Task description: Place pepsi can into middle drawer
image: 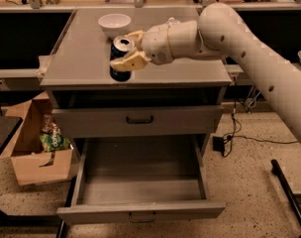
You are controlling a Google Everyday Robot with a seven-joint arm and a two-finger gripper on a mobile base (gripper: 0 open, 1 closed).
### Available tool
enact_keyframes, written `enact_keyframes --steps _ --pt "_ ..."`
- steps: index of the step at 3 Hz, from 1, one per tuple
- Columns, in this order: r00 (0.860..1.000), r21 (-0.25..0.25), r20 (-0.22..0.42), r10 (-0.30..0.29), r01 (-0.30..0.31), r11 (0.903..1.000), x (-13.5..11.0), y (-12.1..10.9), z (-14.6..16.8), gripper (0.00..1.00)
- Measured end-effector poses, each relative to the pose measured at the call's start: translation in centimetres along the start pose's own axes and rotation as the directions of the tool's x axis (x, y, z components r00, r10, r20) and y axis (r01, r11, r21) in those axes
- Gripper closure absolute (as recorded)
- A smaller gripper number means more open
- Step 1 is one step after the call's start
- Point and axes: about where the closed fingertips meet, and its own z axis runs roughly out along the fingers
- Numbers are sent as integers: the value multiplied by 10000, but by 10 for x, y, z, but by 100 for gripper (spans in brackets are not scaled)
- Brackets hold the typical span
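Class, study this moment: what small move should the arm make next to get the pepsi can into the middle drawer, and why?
Probably draw the pepsi can forward past the front edge of the cabinet top. The gripper is closed on the can over that top, and the open middle drawer lies lower and further forward.

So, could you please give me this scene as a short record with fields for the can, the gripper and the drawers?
pepsi can: upright, at the front left of the cabinet top, between the jaws
gripper: at the can, jaws closed on its sides
middle drawer: pulled open, lowest in view, can not in it
upper drawer: closed
white bowl: on the cabinet top, behind the can
task status: can not yet placed
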Motion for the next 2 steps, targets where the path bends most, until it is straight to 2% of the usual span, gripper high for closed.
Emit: enact_keyframes --steps 1,2 --pt "9990 -1158 -328 -303 263 9929 11 77 13 100" --pt "9970 -1556 -752 -173 54 9878 36 123 28 100"
